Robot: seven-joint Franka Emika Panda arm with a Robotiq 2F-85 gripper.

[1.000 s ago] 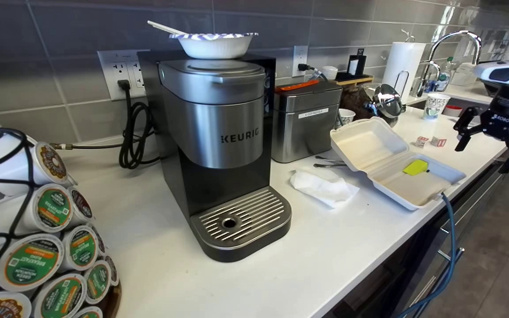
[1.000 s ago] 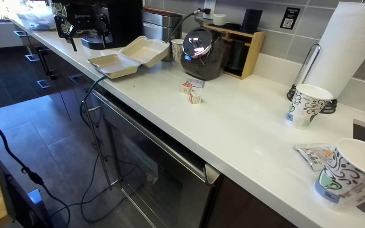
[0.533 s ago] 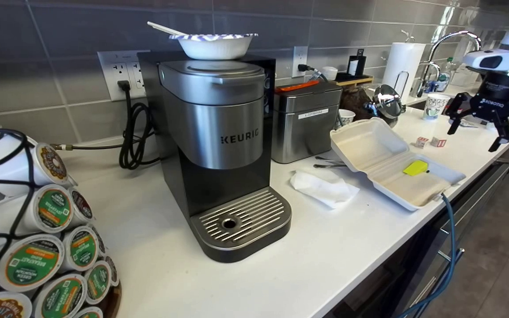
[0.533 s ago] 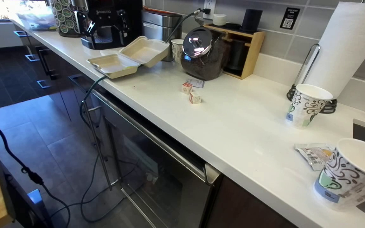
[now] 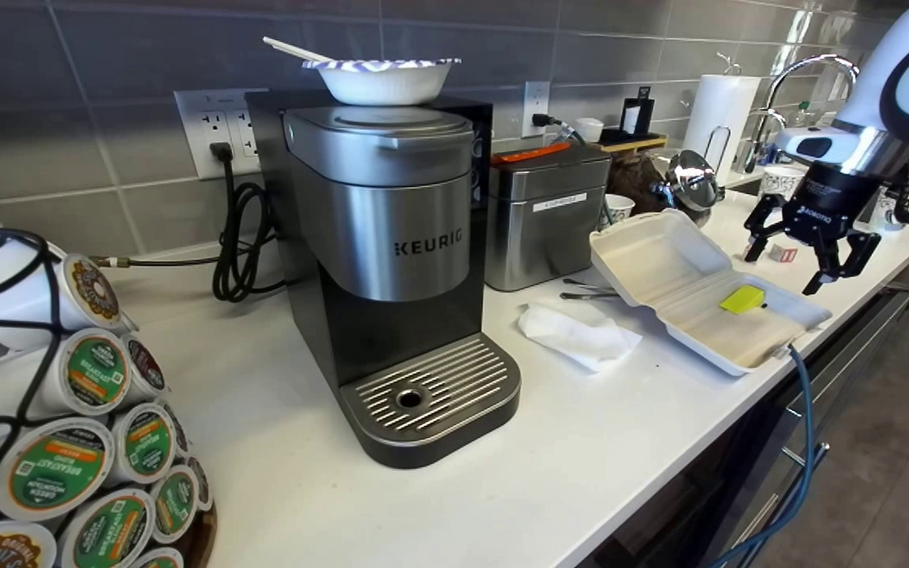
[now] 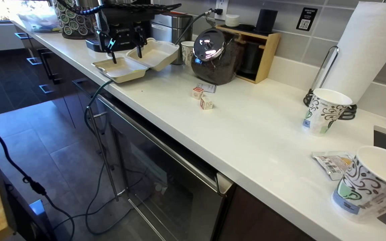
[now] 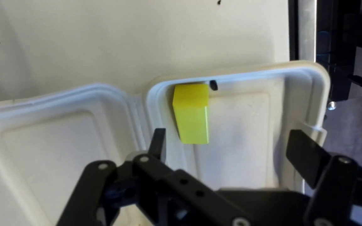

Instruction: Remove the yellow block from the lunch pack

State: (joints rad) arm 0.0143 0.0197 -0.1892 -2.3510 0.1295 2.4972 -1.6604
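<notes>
Where the claw (image 7: 227, 135) hangs over the open pack (image 7: 240, 125), the block (image 7: 193, 114) shows just ahead of it in the wrist view, nearer one finger (image 7: 159, 141) than the other. It is a plain oblong, lemon yellow at the end away from the claw and greener toward it, with a bright glint down one edge; it sits in the pack's bottom half, near the hinge-side corner, a dark speck (image 7: 213, 85) close beside it. Beneath the claw runs a white counter (image 5: 549, 473). To one side of the claw lie the napkin (image 5: 581, 335) and, farther off, the coffee maker (image 5: 391, 237); to the opposite side, two red-and-white cubes (image 6: 198, 93) and, well apart, the towel roll (image 6: 364, 50). A grey tiled wall (image 5: 162, 47) backs them, and grey floor (image 6: 62, 160) spreads lower down. From above, in an exterior view, the white arm (image 5: 865, 95) slants down to the claw, whose fingers point downward, spread wide, apart from the block.
</notes>
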